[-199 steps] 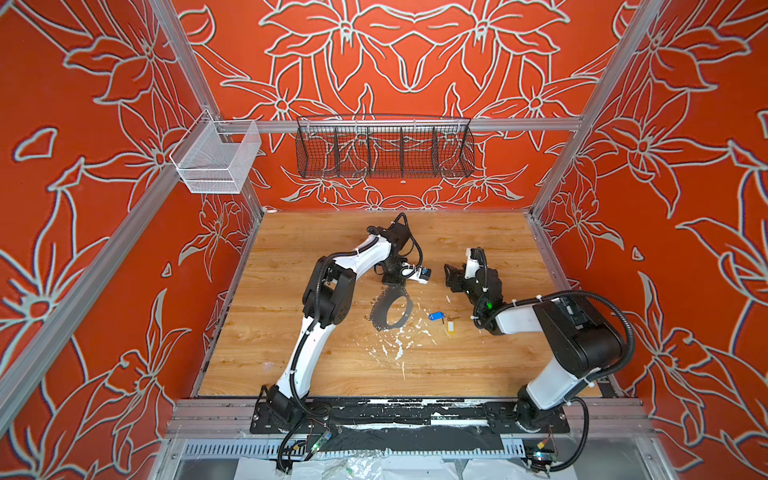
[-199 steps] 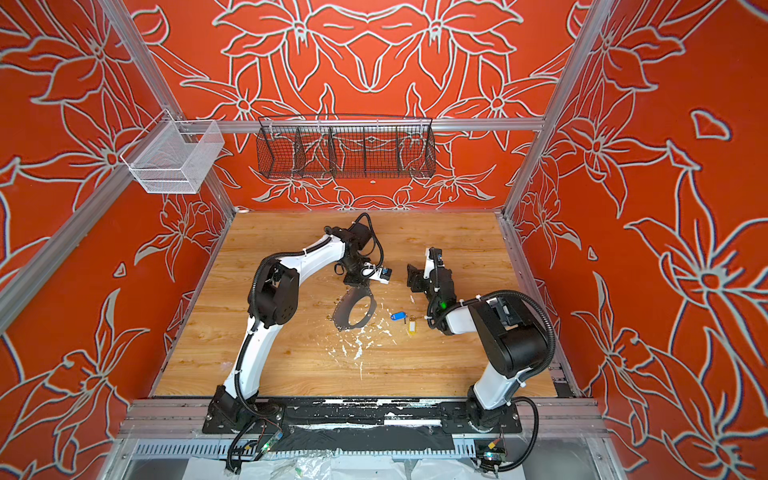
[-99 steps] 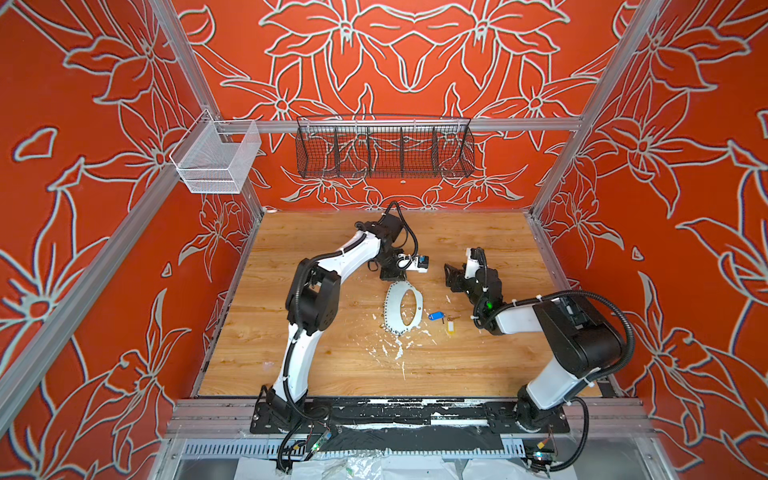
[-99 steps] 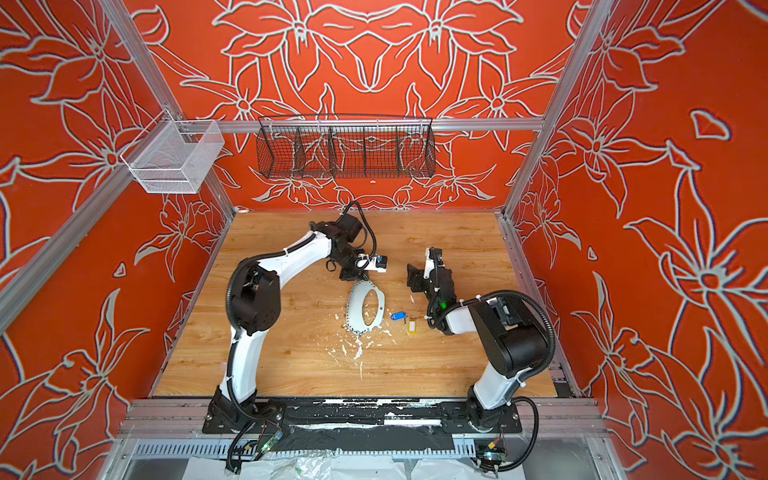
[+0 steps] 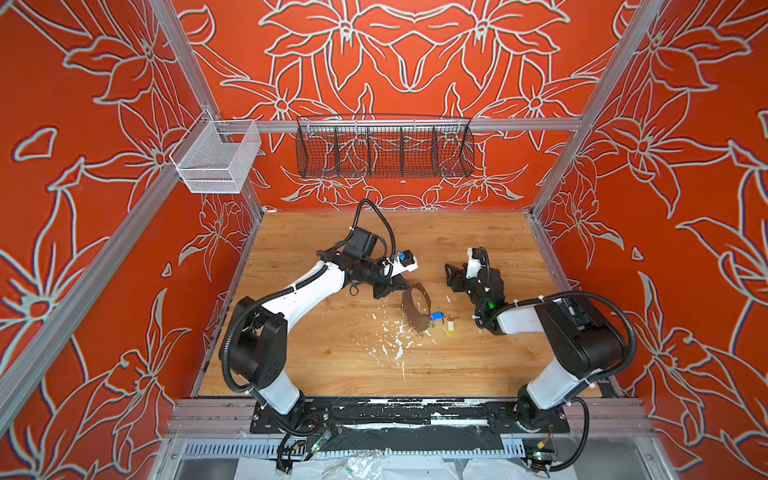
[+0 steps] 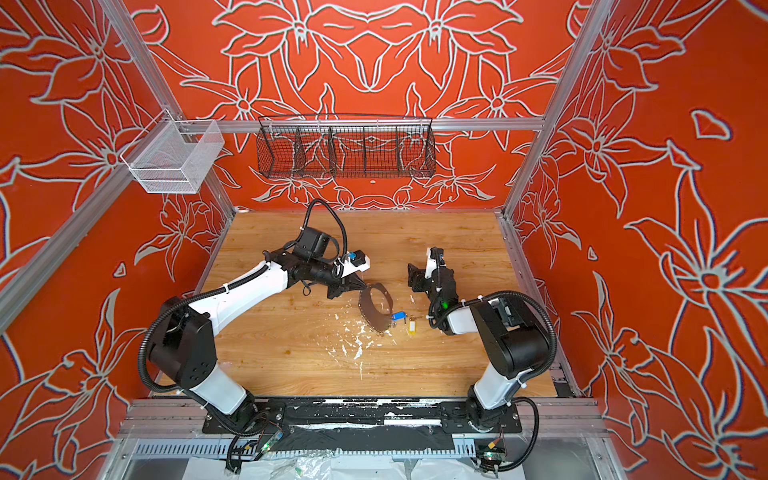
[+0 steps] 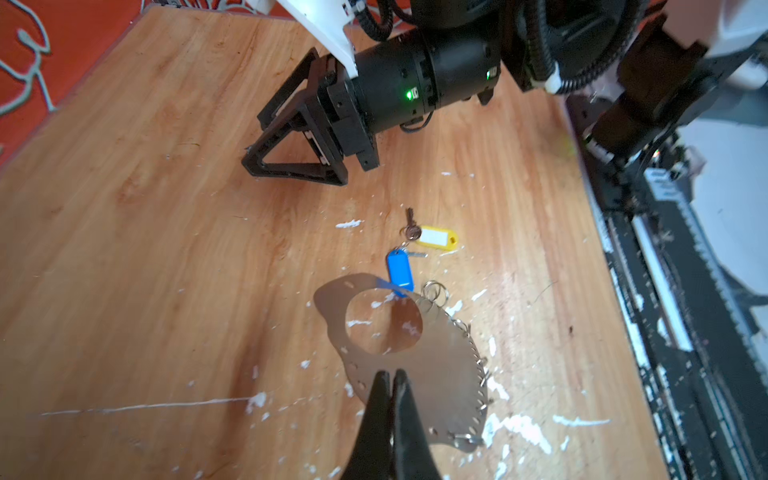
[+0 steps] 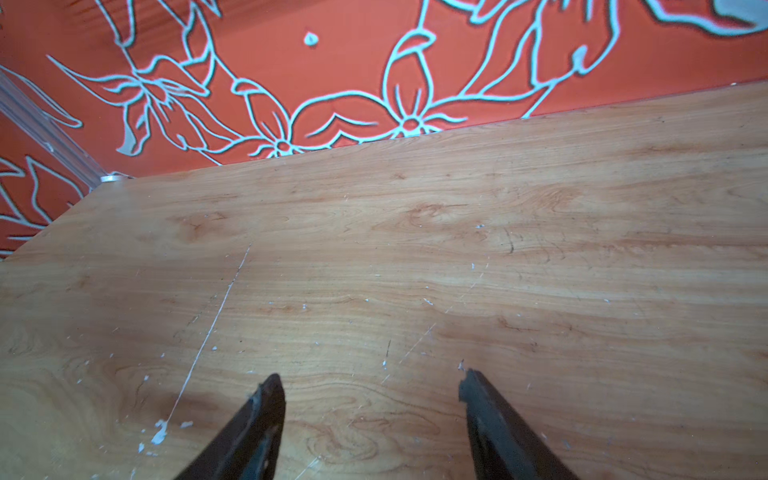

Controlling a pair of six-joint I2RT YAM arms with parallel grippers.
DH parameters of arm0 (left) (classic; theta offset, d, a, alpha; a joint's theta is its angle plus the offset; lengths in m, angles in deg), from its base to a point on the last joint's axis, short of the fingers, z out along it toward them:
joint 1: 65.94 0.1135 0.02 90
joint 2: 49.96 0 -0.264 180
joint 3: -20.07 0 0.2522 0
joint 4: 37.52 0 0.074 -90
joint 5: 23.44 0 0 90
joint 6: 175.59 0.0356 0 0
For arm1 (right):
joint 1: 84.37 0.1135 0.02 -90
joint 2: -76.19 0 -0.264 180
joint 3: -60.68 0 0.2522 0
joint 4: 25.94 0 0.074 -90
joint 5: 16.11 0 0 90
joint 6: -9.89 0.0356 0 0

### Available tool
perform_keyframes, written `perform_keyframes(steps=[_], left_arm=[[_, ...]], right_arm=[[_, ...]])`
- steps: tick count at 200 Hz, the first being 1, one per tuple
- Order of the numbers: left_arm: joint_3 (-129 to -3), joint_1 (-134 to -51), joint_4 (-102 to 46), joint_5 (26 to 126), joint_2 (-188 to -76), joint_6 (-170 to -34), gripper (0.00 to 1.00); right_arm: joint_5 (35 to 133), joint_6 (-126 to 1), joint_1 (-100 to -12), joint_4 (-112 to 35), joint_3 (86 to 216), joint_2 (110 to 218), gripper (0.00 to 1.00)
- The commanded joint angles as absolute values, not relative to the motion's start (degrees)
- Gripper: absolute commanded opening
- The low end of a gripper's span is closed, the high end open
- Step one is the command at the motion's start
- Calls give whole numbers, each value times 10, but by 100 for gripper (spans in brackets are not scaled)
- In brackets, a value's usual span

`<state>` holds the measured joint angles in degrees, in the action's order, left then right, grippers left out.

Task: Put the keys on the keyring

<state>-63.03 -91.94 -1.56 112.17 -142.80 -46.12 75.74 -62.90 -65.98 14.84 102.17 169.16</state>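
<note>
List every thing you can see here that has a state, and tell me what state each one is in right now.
left hand: shut on the keyring's edge
keyring: held tilted, far edge down by the blue key
blue key: loose on the table, tag partly under the keyring
yellow key: loose on the table
right hand: open, empty, over bare table
</note>
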Motion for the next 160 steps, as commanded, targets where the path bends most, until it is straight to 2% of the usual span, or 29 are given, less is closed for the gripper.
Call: perform_keyframes(steps=[1, 27, 57, 81, 114, 143, 160], left_arm=[[-602, -922, -110, 1180, -1382, -558, 0], [-522, -932, -177, 1159, -1309, -568, 0], [-438, -935, -257, 1170, -1216, -591, 0], [-411, -940, -289, 1176, -1161, -640, 0], [-387, -943, -324, 1185, -1125, -676, 0], [-371, -950, -374, 1195, -1122, -702, 0], [-356, -954, -404, 1195, -1122, -711, 0]], right_arm=[[799, -639, -642, 155, 988, 1621, 67], [825, -672, -600, 78, 978, 1517, 65], [918, -649, -578, 110, 925, 1418, 64], [947, -691, -528, 112, 898, 1352, 57], [988, -714, -502, 138, 868, 1318, 50], [1015, -736, -478, 96, 894, 1320, 42], [1023, -735, -461, 118, 890, 1327, 41]])
